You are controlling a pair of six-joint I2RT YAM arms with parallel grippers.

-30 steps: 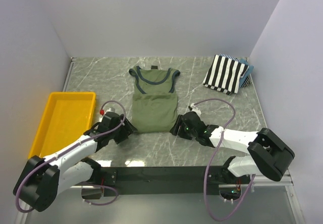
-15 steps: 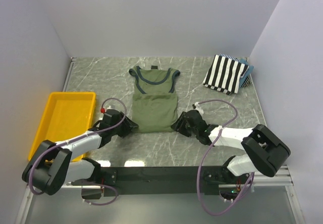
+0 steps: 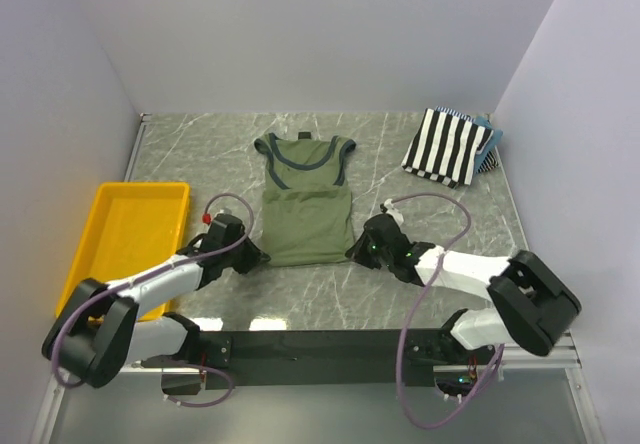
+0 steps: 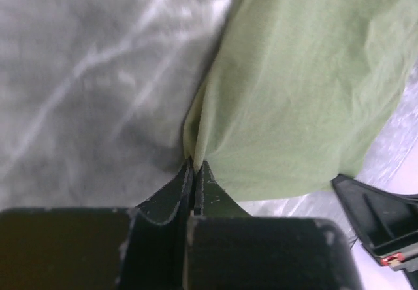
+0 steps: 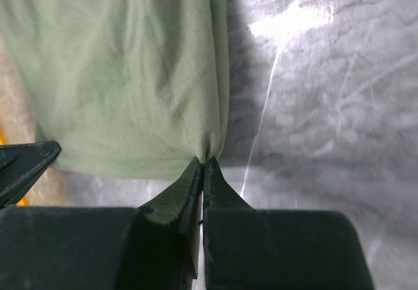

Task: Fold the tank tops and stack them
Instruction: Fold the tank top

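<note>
The olive-green cloth tank top with navy trim (image 3: pixel 305 209) lies flat mid-table. The left gripper (image 4: pixel 194 166) is clamped on its near left corner, the right gripper (image 5: pixel 204 162) on its near right. The black-and-white striped cloth tank top (image 3: pixel 448 144) sits folded far right.

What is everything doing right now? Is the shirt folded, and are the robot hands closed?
olive-green tank top: flat on the table, folded once, both bottom corners pinched
striped tank top: folded, lying at the far right corner
left tool: shut on the green top's bottom left corner
right tool: shut on the green top's bottom right corner
yellow tray: nothing seen inside
</note>
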